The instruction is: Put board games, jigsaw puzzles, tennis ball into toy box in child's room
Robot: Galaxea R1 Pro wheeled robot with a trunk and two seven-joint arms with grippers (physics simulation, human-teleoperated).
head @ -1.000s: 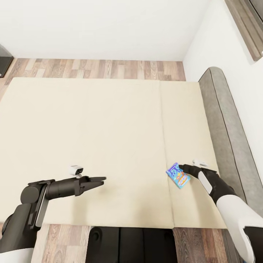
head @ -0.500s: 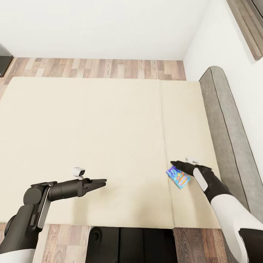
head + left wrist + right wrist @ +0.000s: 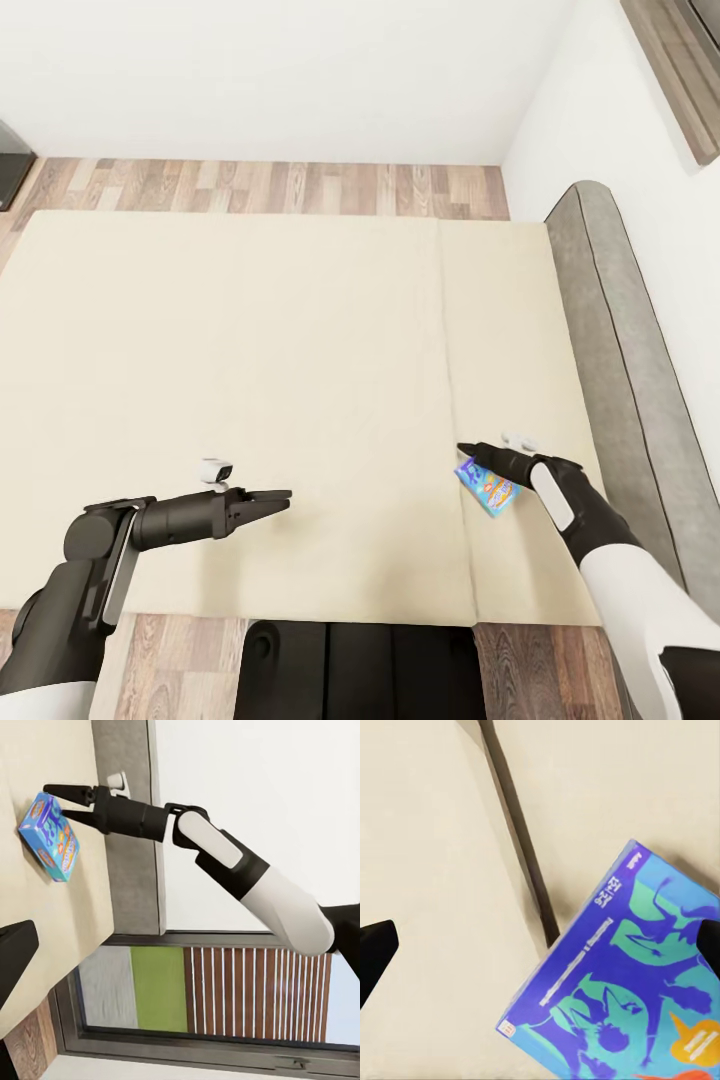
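Board game, small blue box (image 3: 488,486): lies flat on the bed (image 3: 250,380), lower right of the head view, on the narrower right panel just beside the seam (image 3: 447,400).

Nearest the camera, lower left of the head view: left tool (image 3: 275,497) hovers over the near part of the wide panel, tips wide apart, nothing between them. It stands well apart from the box, across the seam.

Lower right of the head view: right tool (image 3: 470,451) reaches in from the frame's right edge, its tips pointing toward the frame's left. The box sits just beside and below those tips in the frame, at the tool's near side rather than squarely ahead of it. In the right wrist view, the box (image 3: 637,982) fills one side of the picture with the seam (image 3: 521,840) running past its corner; the dark finger tips (image 3: 375,949) appear at opposite edges, so the jaws stand wide with nothing yet gripped. The left wrist view shows the tool (image 3: 60,793) poised over the box's (image 3: 50,836) far end, apparently not touching.

Long axis: box runs diagonally, upper left to lower right in the head view. Judgement: the right arm is the nearer by far; its tool needs to come down and straddle the short width across that diagonal.

Farther off: wood-plank floor (image 3: 280,188) beyond the bed, grey headboard (image 3: 620,340) along the right.
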